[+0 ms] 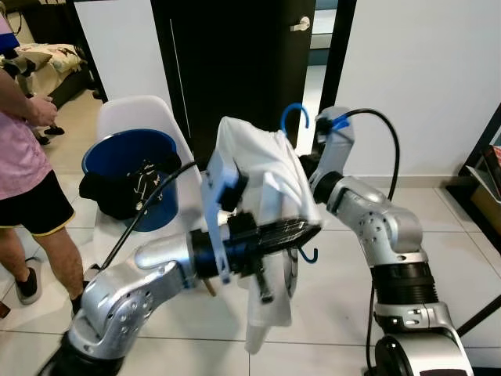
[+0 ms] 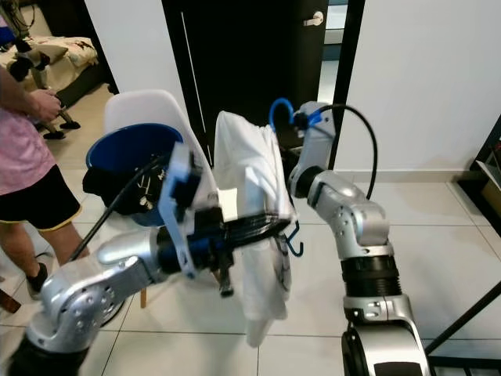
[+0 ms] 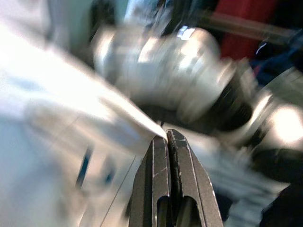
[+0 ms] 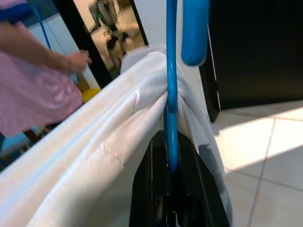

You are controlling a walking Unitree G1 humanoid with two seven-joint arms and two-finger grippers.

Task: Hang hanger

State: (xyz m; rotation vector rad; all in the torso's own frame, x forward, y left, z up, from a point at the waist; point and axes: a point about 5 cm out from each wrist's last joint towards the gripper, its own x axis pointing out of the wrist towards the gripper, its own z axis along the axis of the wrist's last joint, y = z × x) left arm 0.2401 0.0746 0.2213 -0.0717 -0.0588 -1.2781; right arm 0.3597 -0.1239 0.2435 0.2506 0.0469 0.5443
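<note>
A white garment [image 1: 262,160] hangs on a blue hanger whose hook [image 1: 296,116] sticks up above it, held in the air before me. My right gripper [image 4: 171,142] is shut on the hanger's blue neck just below the hook, with the cloth bunched around it. My left gripper [image 1: 301,229] reaches across the garment's front at mid height. In the blurred left wrist view its fingers [image 3: 166,135] are pressed together with a tip of white cloth at their ends. A small blue hook [image 1: 311,255] of the hanger pokes out under the cloth.
A white chair [image 1: 133,110] at the left carries a blue bucket [image 1: 117,153] with dark clothes in it. A person [image 1: 19,157] in a pink shirt stands at the far left. A dark door [image 1: 235,55] is behind, and a black rack [image 1: 489,172] at the right.
</note>
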